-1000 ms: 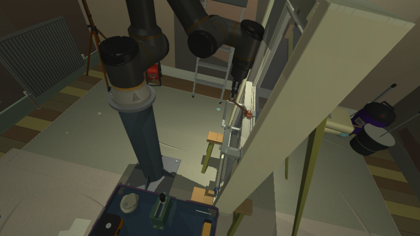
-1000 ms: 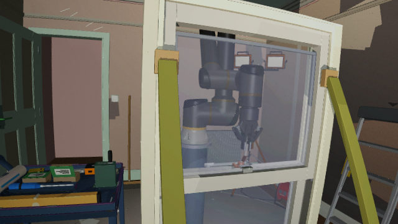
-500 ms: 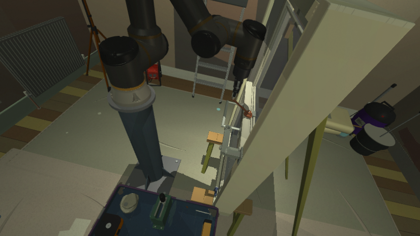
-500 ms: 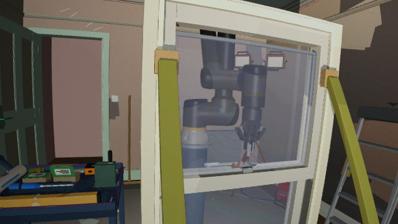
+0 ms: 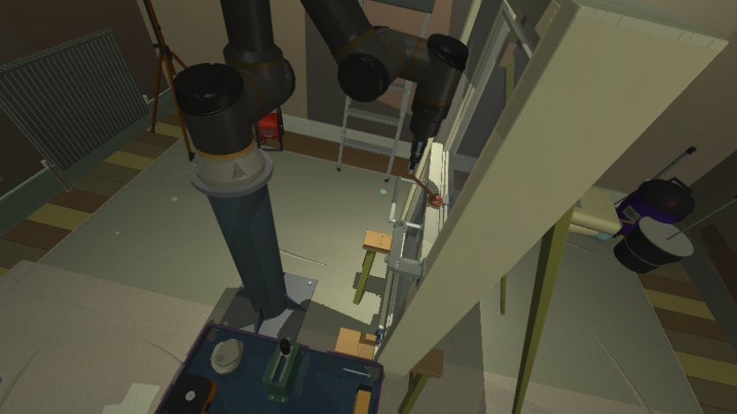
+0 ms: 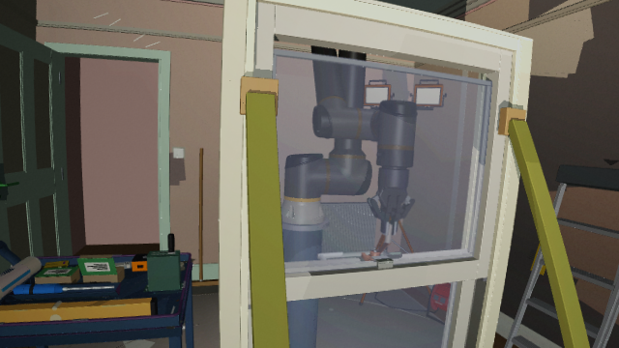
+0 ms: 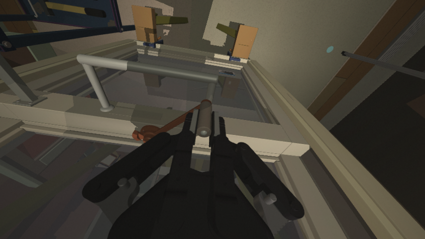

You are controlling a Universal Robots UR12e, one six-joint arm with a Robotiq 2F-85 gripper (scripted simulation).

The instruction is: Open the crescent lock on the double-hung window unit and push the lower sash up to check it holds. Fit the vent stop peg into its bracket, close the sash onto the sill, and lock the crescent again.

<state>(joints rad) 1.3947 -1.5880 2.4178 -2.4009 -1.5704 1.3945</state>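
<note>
My gripper (image 7: 204, 124) is closed on the grey knob (image 7: 204, 120) at the end of the copper crescent lock lever (image 7: 166, 127). I point down at the meeting rail of the window unit (image 6: 377, 270). The lever (image 5: 425, 188) runs from my fingers to its round pivot (image 7: 142, 134) on the rail. A grey tubular lift handle (image 7: 142, 70) stands on the lower sash just beyond the lock. Through the glass, my gripper (image 6: 389, 232) hangs just above the rail and the lock (image 6: 375, 254). I cannot make out the vent stop peg or its bracket.
The cream window frame (image 5: 520, 170) stands close on my right, propped by olive braces (image 6: 263, 217). A tool cart (image 5: 278, 371) sits by my base pedestal (image 5: 252, 242). A stepladder (image 5: 371, 118) stands behind my arm. A radiator (image 5: 67, 98) lines the far wall.
</note>
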